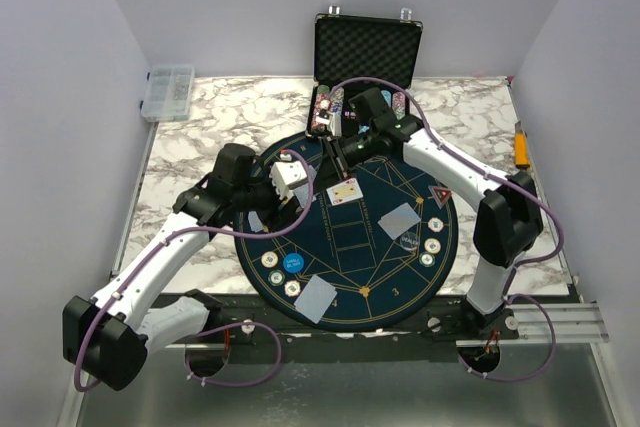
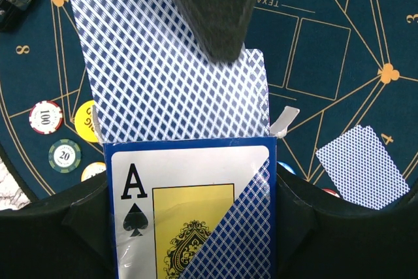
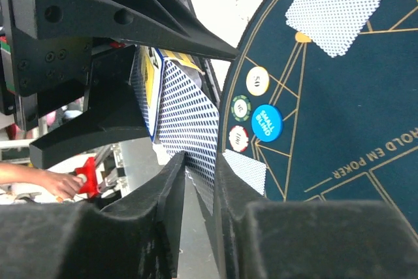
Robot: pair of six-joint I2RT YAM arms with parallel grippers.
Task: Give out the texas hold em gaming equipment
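Deck box (image 2: 189,213) with an ace of spades on its face is held in the left tool (image 1: 288,183). The tool's fingers (image 2: 297,210) press on the box's two sides, and it hangs over the far-left part of the mat (image 1: 350,247). Cards with blue-diamond backs stick partway out of the box's open end. The right tool (image 3: 199,168) pinches one of them near its free edge, its fingers almost together with the card between them.

On the mat:
- A face-up card (image 1: 345,190) lies just right of the box.
- A face-down card (image 1: 402,217) lies right of centre.
- A second face-down card (image 1: 317,297) lies at the near edge.
- The blue disc (image 1: 292,265) sits near the left arm in a tight cluster with three rimmed chips (image 1: 270,259).
- Three cream chips (image 1: 432,244) form a short row at the right rim.
- A clear disc (image 1: 408,240) lies just beside that row, towards the centre.

Off the mat, an open case (image 1: 365,47) stands on the marble surface (image 1: 200,147) at the mat's far edge, its foam-lined lid upright. A clear compartment box (image 1: 168,92) sits at the far-left corner, well apart from everything else.
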